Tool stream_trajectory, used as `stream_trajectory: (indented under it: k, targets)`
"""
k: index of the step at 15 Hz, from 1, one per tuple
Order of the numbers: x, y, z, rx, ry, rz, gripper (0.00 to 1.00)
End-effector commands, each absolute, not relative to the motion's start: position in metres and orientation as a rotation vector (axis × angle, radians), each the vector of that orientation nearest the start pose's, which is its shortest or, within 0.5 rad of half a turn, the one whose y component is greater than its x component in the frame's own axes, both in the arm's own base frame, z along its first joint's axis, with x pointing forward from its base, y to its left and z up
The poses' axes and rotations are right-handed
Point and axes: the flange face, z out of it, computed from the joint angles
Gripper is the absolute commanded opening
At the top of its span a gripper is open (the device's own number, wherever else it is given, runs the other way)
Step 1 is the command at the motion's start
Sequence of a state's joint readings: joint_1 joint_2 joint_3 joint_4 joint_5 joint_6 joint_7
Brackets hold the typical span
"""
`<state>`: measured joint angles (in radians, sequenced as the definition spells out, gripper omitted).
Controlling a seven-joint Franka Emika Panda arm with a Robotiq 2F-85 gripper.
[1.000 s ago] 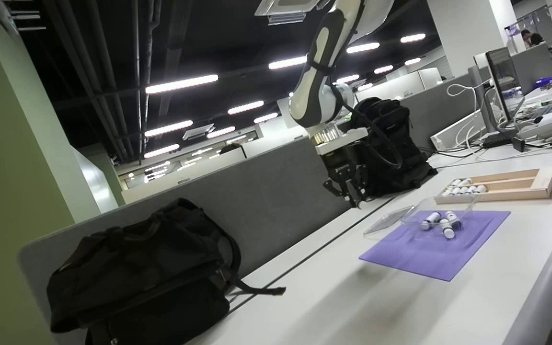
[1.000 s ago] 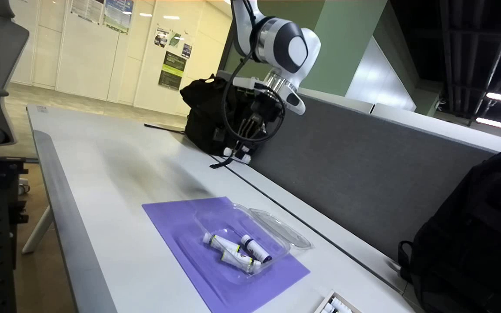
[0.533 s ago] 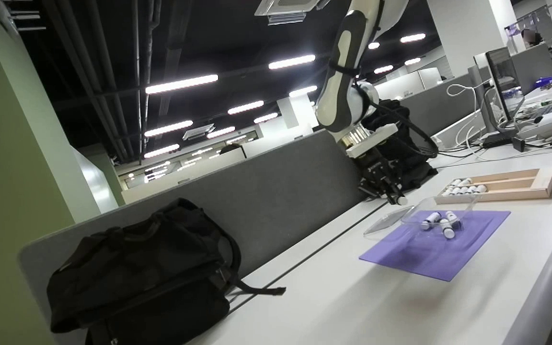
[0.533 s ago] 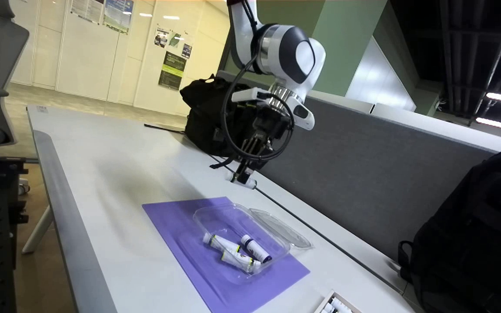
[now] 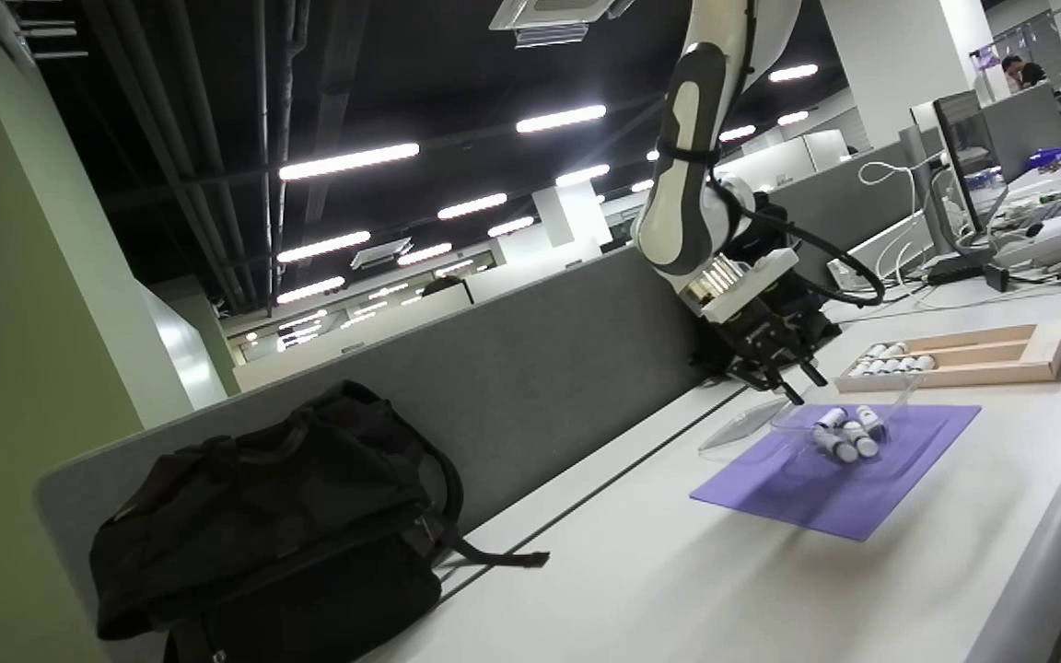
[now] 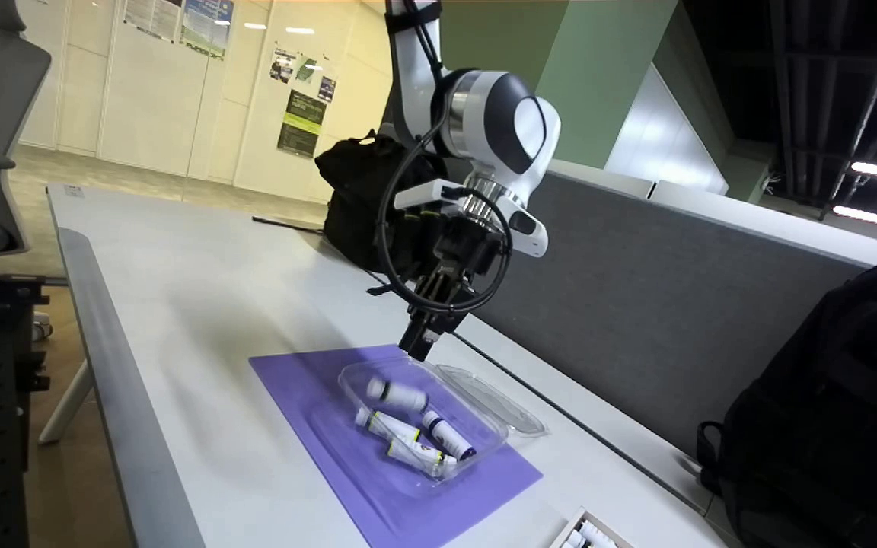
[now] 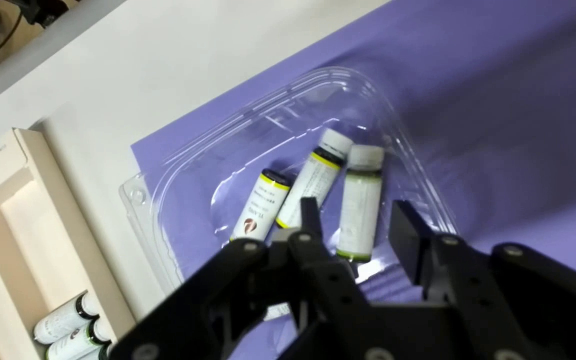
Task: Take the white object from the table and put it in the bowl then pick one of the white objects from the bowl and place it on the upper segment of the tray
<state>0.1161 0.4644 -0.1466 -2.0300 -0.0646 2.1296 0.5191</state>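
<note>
Vials (image 7: 313,182), cylindrical, in clear plastic bowl (image 7: 240,145); hand (image 5: 806,387) gaping above.

From above, the tub (image 7: 248,119) is open to the hand (image 5: 807,389); bottles (image 7: 360,210) lie inside, and a partition (image 6: 659,289) bars one edge of the bench (image 6: 202,304).

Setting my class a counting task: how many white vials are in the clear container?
4 in the clear container. In an exterior view: uppermost vial, leftmost vial, lowest vial, rightmost vial. Both exterior views show four; the gripper partly blocks the wrist view.
</note>
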Motion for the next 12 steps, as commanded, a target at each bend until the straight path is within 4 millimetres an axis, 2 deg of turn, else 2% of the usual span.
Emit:
stream_trajectory:
  k: [1,4,5,6,9,12]
  targets:
    - [0.552,-0.017,0.218,-3.239,0.683,0.458,0.73]
    - [0.555,-0.017,0.234,-3.279,0.613,0.366,0.93]
    - [0.564,-0.017,0.217,-3.263,0.649,0.422,0.98]
    - [0.564,-0.017,0.222,-3.264,0.644,0.409,0.82]
    - [0.563,-0.016,0.216,-3.265,0.640,0.424,0.99]
    - [0.563,-0.016,0.214,-3.266,0.639,0.430,0.99]
